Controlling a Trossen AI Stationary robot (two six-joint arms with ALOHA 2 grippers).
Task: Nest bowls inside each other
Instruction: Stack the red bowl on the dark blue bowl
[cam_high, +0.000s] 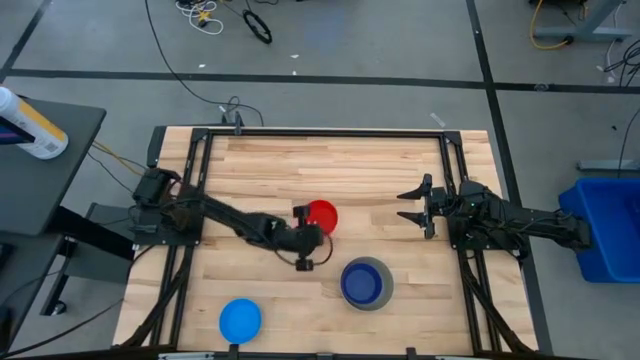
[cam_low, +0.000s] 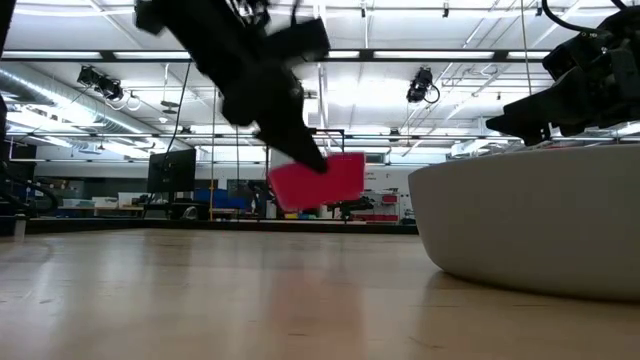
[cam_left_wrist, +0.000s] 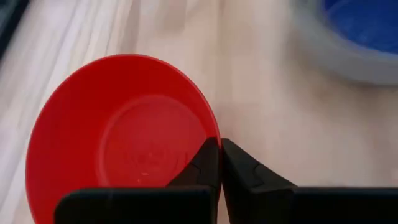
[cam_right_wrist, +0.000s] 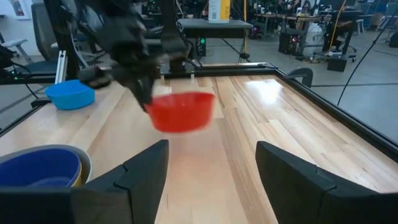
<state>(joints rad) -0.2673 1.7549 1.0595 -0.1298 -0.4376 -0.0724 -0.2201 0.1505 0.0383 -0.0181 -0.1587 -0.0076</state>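
Note:
My left gripper is shut on the red bowl, which hangs over the middle of the table; the low view shows the red bowl above the wood. A grey bowl stands on its base at the near right with a dark blue bowl inside it. A bright blue bowl rests on the table at the near left. My right gripper waits open at the table's right side, with nothing between its fingers. My left gripper pinches the red bowl's rim on the side nearest the arm, one finger inside the bowl and one outside. The fingers come slanting down from the table's left. The bowl is lifted clear of the table and tilted.
Black rails frame the wooden table on its far, left and right sides. Bare wood lies between the red bowl and the far rail. Beyond the table is a workshop floor with cables and a blue bin.

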